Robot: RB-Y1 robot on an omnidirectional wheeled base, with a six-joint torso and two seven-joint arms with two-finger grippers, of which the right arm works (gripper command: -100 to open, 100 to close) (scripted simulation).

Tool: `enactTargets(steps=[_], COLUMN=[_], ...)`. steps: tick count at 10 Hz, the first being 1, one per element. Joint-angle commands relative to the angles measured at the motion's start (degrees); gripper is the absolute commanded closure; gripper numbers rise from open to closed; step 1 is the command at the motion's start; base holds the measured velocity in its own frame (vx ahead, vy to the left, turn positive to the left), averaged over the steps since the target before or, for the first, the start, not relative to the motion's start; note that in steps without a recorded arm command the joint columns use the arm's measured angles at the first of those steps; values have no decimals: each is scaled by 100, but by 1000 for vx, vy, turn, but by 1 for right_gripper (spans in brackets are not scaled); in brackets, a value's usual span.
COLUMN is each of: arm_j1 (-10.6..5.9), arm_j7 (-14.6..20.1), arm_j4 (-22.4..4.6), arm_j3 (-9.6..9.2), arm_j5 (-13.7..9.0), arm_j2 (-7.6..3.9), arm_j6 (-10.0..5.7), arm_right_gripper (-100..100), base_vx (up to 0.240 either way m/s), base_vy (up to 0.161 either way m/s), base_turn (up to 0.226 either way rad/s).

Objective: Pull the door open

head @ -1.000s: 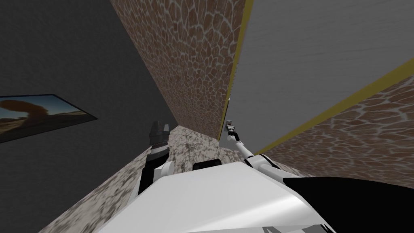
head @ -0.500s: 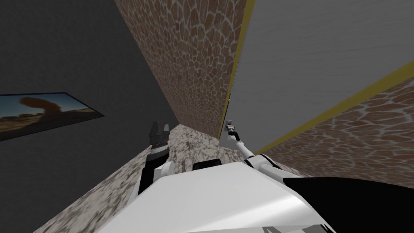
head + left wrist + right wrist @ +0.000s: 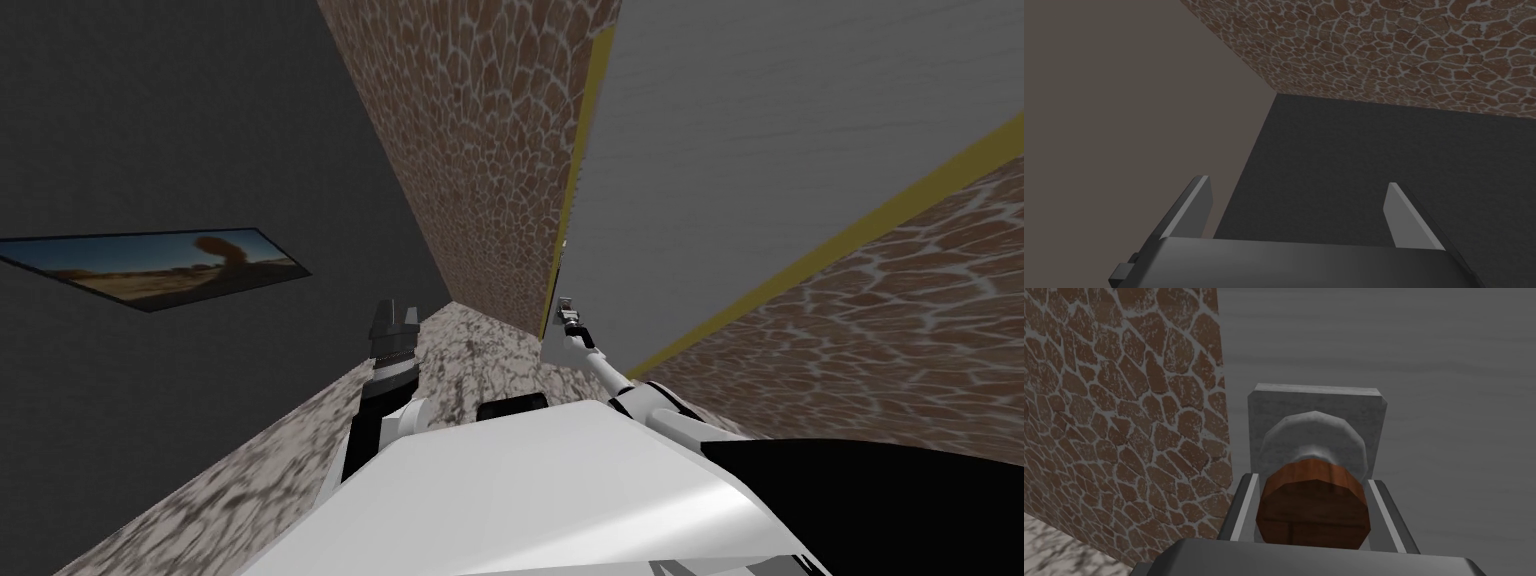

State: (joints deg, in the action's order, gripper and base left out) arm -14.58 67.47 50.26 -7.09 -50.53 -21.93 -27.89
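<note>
Door, flat grey panel [image 3: 780,130]: right gripper [image 3: 1313,483] jaws pinch brown round wooden knob [image 3: 1313,513]. Pull along hinge arc, grip firm, no twist. Left gripper [image 3: 1296,192] jaws spread, idle.

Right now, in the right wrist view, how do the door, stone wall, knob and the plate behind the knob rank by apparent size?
1. door
2. stone wall
3. plate and knob: these look alike. The knob is nearer the camera and covers part of the plate, so I leave them unranked.

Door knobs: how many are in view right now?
1. The brown knob, on a grey plate at the grey door's edge, between the right gripper's fingers. The door's far side is hidden.
</note>
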Motion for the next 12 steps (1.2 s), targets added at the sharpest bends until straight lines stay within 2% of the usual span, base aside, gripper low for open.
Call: enactTargets(steps=[1, 3, 4, 5, 6, 12], arm_j1=[9, 46, 48, 92, 101, 230], arm_j7=[121, 251, 186, 284, 308, 698], arm_j4=[39, 111, 93, 157, 176, 470], arm_j3=[-128, -258, -203, -338, -370, -867], arm_j5=[15, 27, 20, 36, 40, 99], arm_j2=[-37, -113, -88, -142, -159, -432], arm_j6=[27, 56, 57, 70, 69, 51], arm_right_gripper=[100, 100, 100, 100, 100, 100], base_vx=[-261, -228, -101, -174, -215, -236], base_vy=[-94, -64, -23, -46, -60, -81], base_turn=[113, 119, 31, 82, 99, 111])
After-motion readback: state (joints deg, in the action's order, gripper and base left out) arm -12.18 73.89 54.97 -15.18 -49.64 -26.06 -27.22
